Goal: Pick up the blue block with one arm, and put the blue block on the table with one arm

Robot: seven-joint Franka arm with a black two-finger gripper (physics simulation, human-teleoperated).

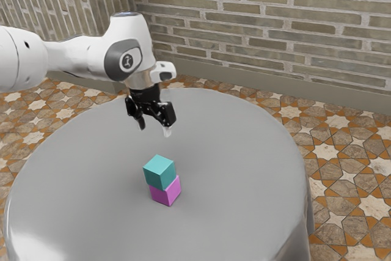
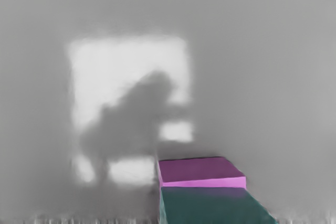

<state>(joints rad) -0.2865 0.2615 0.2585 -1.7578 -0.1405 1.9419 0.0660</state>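
Exterior view: how far along is it?

"At the start, I judge. A white arm (image 1: pixel 76 57) reaches in from the exterior view's left, its black gripper (image 1: pixel 154 128) above the gray table (image 1: pixel 244 157). Its 2 fingers (image 1: pixel 167 131) are apart, with nothing between them."

"And the blue block (image 1: pixel 160 172)?"

"Teal in tone, it sits on top of 1 pink block (image 1: pixel 166 192), below the gripper and not touching it. 0 of 2 steps are done: picking up and setting down on the table are both left."

"What's around, or in the way?"

"The pink block is the 1 thing to mind; a low grip could nudge it. In the wrist view, a shadow (image 2: pixel 131 116) lies beside the stack. Behind are a brick wall (image 1: pixel 275 22) and patterned floor (image 1: pixel 342 175)."
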